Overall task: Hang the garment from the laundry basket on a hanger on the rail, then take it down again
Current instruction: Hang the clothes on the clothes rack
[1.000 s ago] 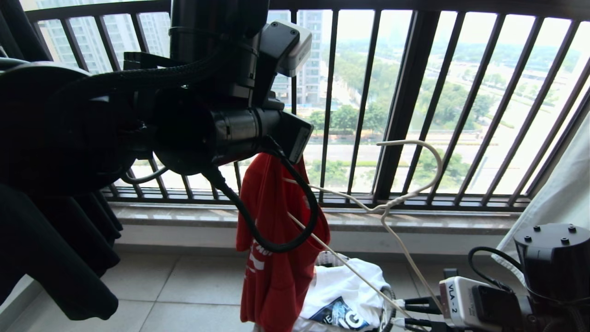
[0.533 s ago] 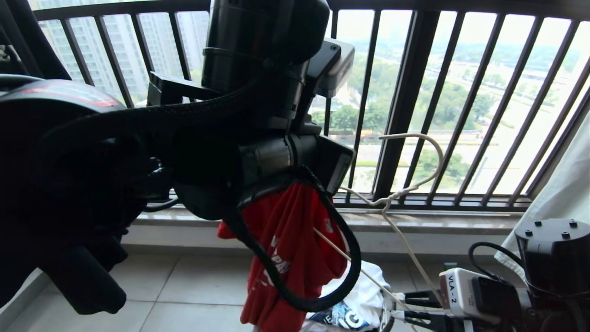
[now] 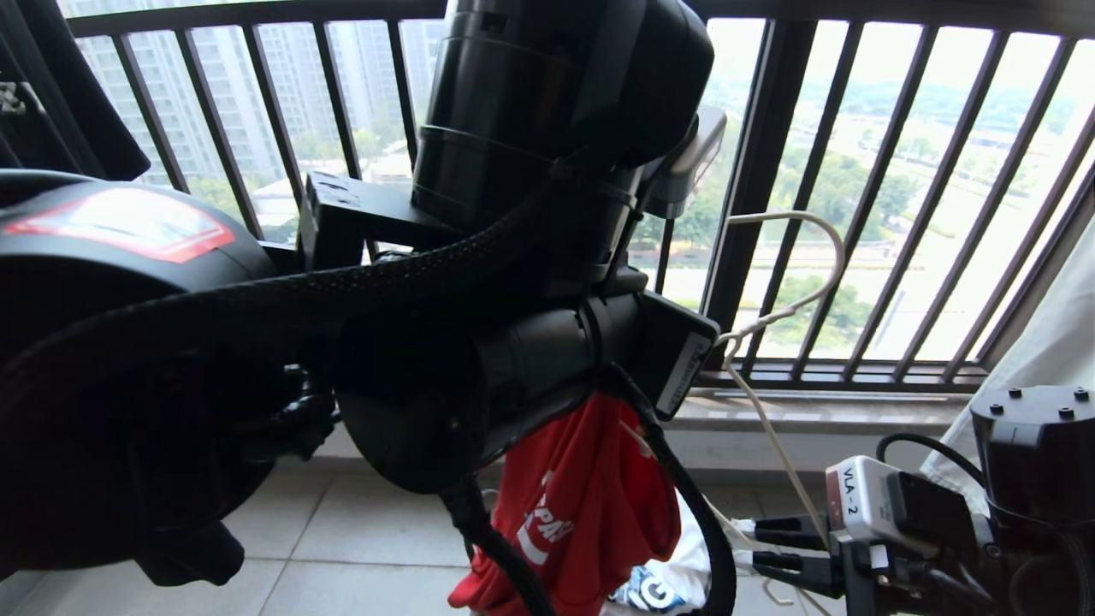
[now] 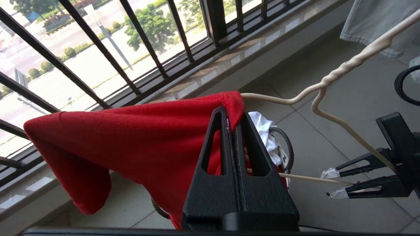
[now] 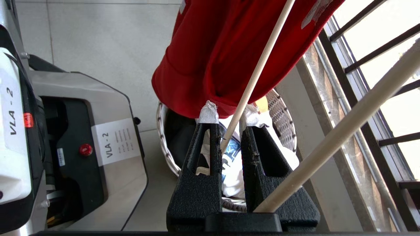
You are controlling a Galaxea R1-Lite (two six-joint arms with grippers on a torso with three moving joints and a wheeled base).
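Left end effector (image 4: 233, 126) pinching garment (image 4: 131, 141) — wrist view only.

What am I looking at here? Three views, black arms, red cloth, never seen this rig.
It is a two-armed robot on a balcony. One picture comes from its head, looking forward and down; the other two come from cameras behind each wrist's fingers. In the head view, the big black bulk is the left arm, close to the lens. The left gripper is shut on the red T-shirt's edge, holding it up. The right gripper, low on the right, grips the thin lower bar of the wire hanger, and the T-shirt is being worked onto one hanger arm. On the tiled floor below sits the laundry basket, with a white printed garment inside.
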